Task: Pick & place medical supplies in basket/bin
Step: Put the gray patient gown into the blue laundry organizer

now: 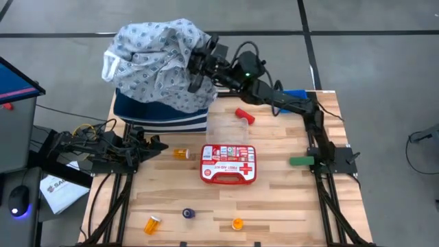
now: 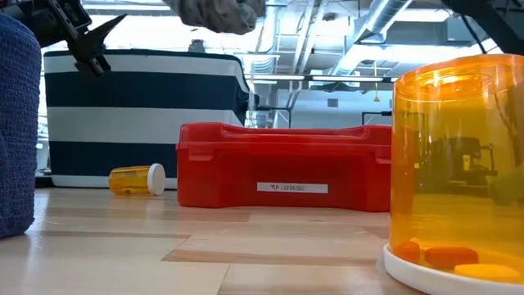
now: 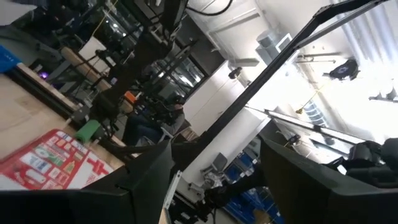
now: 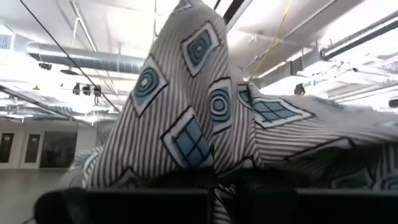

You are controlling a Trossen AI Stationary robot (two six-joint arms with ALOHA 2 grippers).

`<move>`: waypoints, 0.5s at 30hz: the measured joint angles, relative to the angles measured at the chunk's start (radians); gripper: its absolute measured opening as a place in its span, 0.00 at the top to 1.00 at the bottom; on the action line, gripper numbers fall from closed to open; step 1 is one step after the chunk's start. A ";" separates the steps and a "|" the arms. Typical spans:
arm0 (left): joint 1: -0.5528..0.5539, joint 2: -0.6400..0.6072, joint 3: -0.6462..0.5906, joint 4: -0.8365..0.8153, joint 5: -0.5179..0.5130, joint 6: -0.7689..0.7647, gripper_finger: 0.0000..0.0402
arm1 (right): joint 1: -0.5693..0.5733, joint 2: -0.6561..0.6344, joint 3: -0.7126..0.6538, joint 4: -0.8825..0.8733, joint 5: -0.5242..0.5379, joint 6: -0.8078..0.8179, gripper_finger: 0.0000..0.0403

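High view: the right gripper (image 1: 197,63) is clamped on the patterned cloth (image 1: 154,58), which drapes directly over the navy basket (image 1: 161,115) beneath it; the left gripper (image 1: 152,145), fingers apart, waits at the desk's (image 1: 274,206) left edge.

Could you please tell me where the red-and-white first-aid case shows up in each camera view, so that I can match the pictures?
High view: the first-aid case lies flat at the table's middle, lid up.
Low view: its red side wall fills the centre, right of a lying orange pill bottle.
Left wrist view: its printed lid shows at lower left.
Right wrist view: not in it; the patterned cloth fills it.
Shared landmark: the navy striped basket behind the case.
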 joint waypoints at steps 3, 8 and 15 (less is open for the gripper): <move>0.000 0.009 0.000 0.006 -0.001 0.001 0.40 | -0.013 0.029 0.001 0.003 -0.001 0.008 0.97; 0.000 0.027 0.000 0.021 0.000 0.002 0.40 | -0.023 0.085 0.000 -0.014 0.001 0.004 0.97; 0.000 0.047 0.000 0.068 -0.001 0.002 0.40 | -0.046 0.133 0.001 -0.054 0.079 -0.071 0.97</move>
